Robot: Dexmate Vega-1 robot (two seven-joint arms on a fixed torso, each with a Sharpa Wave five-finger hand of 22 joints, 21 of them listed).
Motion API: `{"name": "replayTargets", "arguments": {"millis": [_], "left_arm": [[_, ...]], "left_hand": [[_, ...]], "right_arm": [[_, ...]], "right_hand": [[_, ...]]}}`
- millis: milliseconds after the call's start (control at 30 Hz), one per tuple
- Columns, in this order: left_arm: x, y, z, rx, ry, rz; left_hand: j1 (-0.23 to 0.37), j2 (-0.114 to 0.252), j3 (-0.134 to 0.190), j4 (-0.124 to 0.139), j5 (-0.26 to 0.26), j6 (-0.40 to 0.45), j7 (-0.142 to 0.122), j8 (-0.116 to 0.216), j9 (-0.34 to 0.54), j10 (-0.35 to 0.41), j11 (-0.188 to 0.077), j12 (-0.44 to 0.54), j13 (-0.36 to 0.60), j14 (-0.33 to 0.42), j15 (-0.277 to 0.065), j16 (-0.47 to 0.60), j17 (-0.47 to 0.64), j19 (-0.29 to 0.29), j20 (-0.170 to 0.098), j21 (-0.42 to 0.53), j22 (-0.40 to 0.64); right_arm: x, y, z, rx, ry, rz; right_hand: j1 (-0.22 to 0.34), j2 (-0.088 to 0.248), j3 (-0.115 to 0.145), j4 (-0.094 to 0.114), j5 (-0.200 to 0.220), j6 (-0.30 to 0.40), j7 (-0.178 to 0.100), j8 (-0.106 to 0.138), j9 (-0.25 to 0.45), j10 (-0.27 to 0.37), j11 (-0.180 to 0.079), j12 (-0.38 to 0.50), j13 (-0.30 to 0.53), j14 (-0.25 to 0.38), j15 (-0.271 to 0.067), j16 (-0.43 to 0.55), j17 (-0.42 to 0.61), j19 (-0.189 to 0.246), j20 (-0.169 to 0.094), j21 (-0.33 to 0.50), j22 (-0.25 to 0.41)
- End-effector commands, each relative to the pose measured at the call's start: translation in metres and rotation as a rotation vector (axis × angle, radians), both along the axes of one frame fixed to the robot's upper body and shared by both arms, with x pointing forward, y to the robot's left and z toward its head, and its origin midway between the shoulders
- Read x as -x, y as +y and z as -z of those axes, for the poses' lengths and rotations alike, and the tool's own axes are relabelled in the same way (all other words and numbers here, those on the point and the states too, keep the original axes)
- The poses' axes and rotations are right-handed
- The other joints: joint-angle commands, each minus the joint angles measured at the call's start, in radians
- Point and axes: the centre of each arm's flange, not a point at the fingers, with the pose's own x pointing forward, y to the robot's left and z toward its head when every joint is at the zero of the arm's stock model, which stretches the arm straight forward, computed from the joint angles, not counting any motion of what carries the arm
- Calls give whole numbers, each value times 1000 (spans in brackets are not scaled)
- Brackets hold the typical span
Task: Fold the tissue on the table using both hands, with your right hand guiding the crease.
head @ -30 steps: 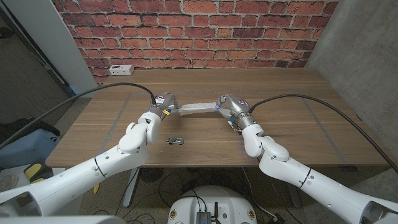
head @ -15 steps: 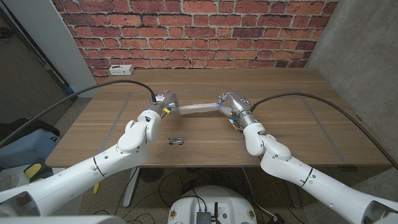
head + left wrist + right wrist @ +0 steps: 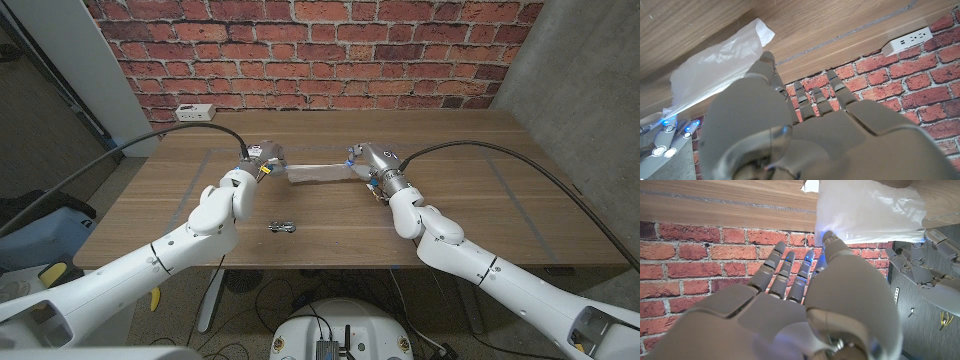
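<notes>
the tissue (image 3: 318,174) hangs over the middle of the tabletop (image 3: 470,190), stretched as a narrow white band between the two hands. in the left wrist view the tissue (image 3: 720,67) appears as a thin, translucent sheet, its far corner free over the wood. in the right wrist view the tissue (image 3: 867,212) spreads wide above the fingers.

the left hand (image 3: 263,160) grasps the tissue's left end; in the left wrist view the left hand (image 3: 790,130) has one finger against the sheet, the others extended clear of it. the right hand (image 3: 368,160) grasps the tissue's right end; in the right wrist view the right hand (image 3: 790,310) presses one fingertip, lit blue, to the sheet's edge, the remaining fingers straight and apart from it. the band hangs in the air above the wood.

a small dark object (image 3: 282,226) lies on the tabletop nearer the robot, apart from the tissue. a white power strip (image 3: 194,111) lies at the tabletop's far left edge, beside the brick wall (image 3: 330,50). black cables (image 3: 180,135) run along both arms.
</notes>
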Motion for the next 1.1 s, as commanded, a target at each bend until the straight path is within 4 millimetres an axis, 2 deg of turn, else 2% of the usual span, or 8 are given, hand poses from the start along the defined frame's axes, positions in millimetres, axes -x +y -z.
{"name": "replayTargets", "arguments": {"millis": [33, 167, 200, 367, 400, 667, 800, 1100], "left_arm": [[-20, 5, -8, 17, 13, 2], [-30, 6, -12, 18, 22, 1], [-32, 7, -13, 19, 25, 0], [-41, 7, -16, 17, 40, -3], [-43, 7, -16, 17, 44, -4], [-59, 8, -22, 13, 70, -6], [-66, 8, -25, 12, 78, -8], [-81, 6, -30, 3, 87, -14]], "left_hand": [[11, 3, -4, 2, 0, 12, 18, -3, 5, 11, -2, 0, 1, 9, -30, -1, 3, 11, 3, 2, 3], [14, 3, -5, 2, 0, 15, 22, -4, 5, 12, -3, -1, 1, 10, -32, -2, 3, 12, 3, 2, 3], [15, 3, -5, 2, 0, 14, 26, -5, 5, 12, -3, -1, 1, 10, -32, -2, 3, 12, 3, 1, 3], [19, 3, -6, 1, -1, 15, 27, -8, 5, 14, 0, -2, 1, 10, -34, -2, 3, 11, 3, 1, 3], [20, 3, -6, 1, -1, 16, 26, -9, 5, 14, -1, -2, 1, 10, -34, -3, 3, 11, 3, 1, 3], [23, 3, -8, 1, -1, 15, 27, -12, 5, 15, -1, -3, 1, 11, -34, -3, 2, 12, 2, 0, 3], [25, 3, -9, 1, -1, 14, 25, -15, 6, 17, -1, -3, 1, 12, -32, -3, 2, 12, 4, 0, 3], [30, 4, -12, 2, -1, 17, 32, -20, 6, 17, -1, -5, 1, 14, -32, -3, 3, 12, 4, 0, 3]], "right_arm": [[-23, 5, -9, 9, 16, -14], [-33, 7, -12, 15, 29, -13], [-34, 7, -13, 18, 29, -11], [-44, 8, -16, 27, 36, -6], [-45, 8, -17, 29, 40, -5], [-61, 10, -22, 52, 64, 4], [-68, 11, -25, 62, 71, 7], [-83, 13, -30, 72, 84, 9]], "right_hand": [[0, 9, -6, 2, -5, 5, 6, 7, 2, 4, 3, -4, 2, 2, -137, 7, 4, 3, -3, 2, 5], [1, 10, -7, 2, -6, 6, 7, 6, 2, 4, 9, -5, 2, 2, -138, 8, 4, 3, -4, 2, 5], [1, 11, -7, 3, -6, 6, 7, 6, 2, 7, 24, -4, 2, 2, -137, 8, 5, 3, -4, 2, 5], [1, 12, -9, 3, -7, 5, 9, 5, 2, 4, 23, -6, 2, 2, -138, 9, 6, 3, -4, 2, 5], [2, 12, -9, 3, -8, 5, 9, 4, 2, 4, 15, -7, 2, 2, -138, 10, 6, 2, -4, 1, 5], [3, 13, -12, 3, -9, 5, 8, 3, 2, 2, 25, -9, 3, -1, -137, 10, 8, 2, -4, 2, 5], [4, 13, -13, 3, -10, 5, 7, 3, 3, -2, 10, -11, 3, -3, -137, 10, 9, 2, -4, 2, 5], [4, 16, -16, 5, -12, 0, 9, -1, 3, -3, 22, -12, 3, -4, -136, 12, 11, 1, -5, 1, 5]]}}
